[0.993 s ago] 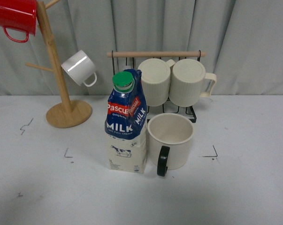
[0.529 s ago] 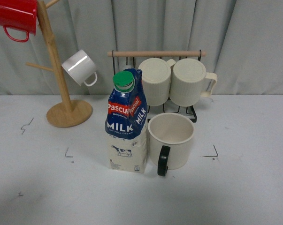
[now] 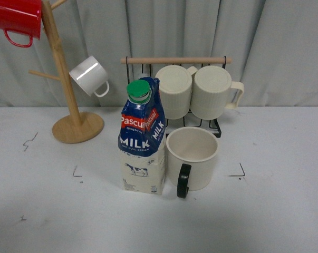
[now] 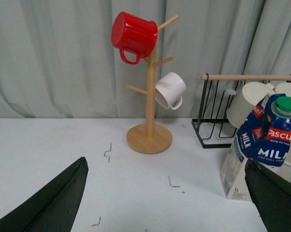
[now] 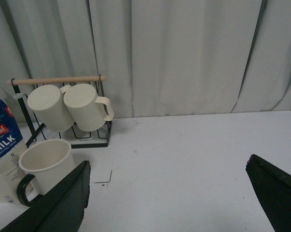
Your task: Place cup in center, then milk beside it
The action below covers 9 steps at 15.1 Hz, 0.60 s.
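The front view looks level-down across the white table point(image 3: 275, 211) toward the grey curtain, with the milk point(image 3: 142, 138) and the cup point(image 3: 192, 157) close and centred. The left wrist view looks from farther back on the left, facing the wooden mug tree point(image 4: 149, 96), the milk at its edge. The right wrist view faces the wire rack point(image 5: 63, 111) from the right. All three views share the milk and the rack.

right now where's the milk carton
In the front view the milk carton stands upright mid-table, just left of the cup and in front of the black wire rack of ribbed mugs.
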Each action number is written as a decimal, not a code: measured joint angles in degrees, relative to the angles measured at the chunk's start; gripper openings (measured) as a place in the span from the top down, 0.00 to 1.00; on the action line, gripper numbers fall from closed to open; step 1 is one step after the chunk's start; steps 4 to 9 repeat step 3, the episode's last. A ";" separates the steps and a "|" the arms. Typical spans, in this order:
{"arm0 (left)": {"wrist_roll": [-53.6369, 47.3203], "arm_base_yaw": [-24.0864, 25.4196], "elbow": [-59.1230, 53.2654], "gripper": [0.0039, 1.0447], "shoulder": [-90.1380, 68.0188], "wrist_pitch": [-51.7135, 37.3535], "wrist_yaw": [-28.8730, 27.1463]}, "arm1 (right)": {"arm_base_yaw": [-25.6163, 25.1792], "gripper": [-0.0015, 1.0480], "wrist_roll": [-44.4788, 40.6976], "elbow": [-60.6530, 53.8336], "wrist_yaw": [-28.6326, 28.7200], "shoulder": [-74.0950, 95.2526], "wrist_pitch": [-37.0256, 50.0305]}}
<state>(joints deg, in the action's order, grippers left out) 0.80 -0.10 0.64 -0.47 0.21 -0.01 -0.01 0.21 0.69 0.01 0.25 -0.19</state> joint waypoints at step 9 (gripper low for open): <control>-0.02 0.00 0.00 0.06 0.00 0.00 0.00 | 0.00 0.06 0.00 0.00 0.02 0.00 0.00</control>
